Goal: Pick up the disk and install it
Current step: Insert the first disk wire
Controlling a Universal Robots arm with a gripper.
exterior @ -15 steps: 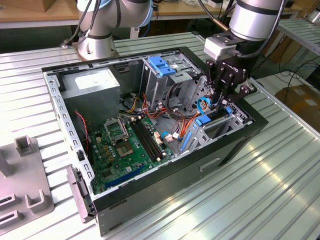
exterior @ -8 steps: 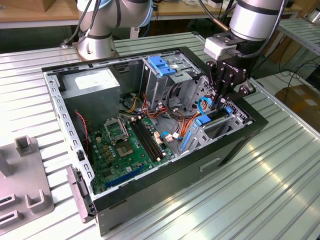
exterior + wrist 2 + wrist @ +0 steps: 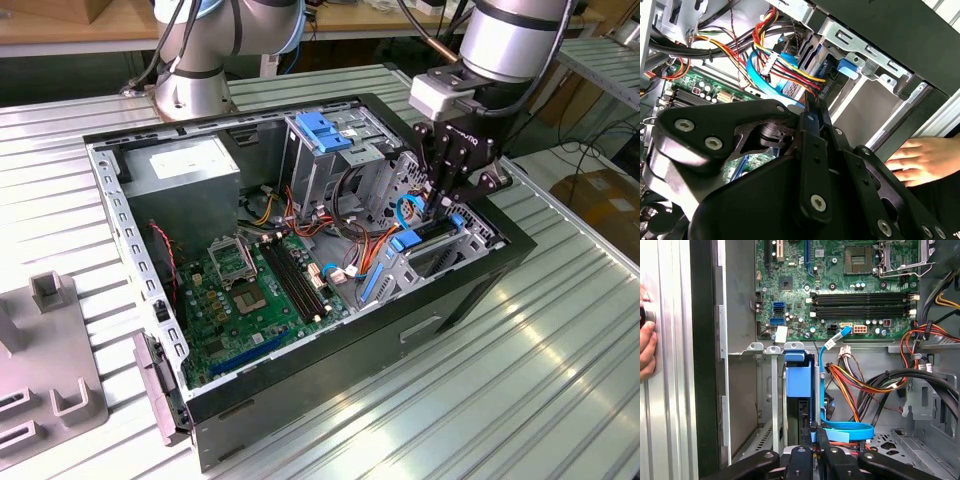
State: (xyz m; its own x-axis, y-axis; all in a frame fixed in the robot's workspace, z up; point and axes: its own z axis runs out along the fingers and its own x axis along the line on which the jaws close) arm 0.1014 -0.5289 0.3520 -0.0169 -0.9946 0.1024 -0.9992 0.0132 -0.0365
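I have the gripper down inside the open computer case, at the drive bay near the case's front wall on the exterior view's right. Its fingers look pressed together, with a thin dark edge between their tips, which I take to be the disk seated in the bay. I judge it closed on the disk, though the contact itself is partly hidden.

The disk stands on edge directly under the gripper, its long axis running down into the bay, with its blue frame at the end farthest from the fingers in the first wrist view. A thin blue cable loops just beside the fingertips, and the bundle of red and yellow wires crowds close by.

A person's hand is at the table beside the case.
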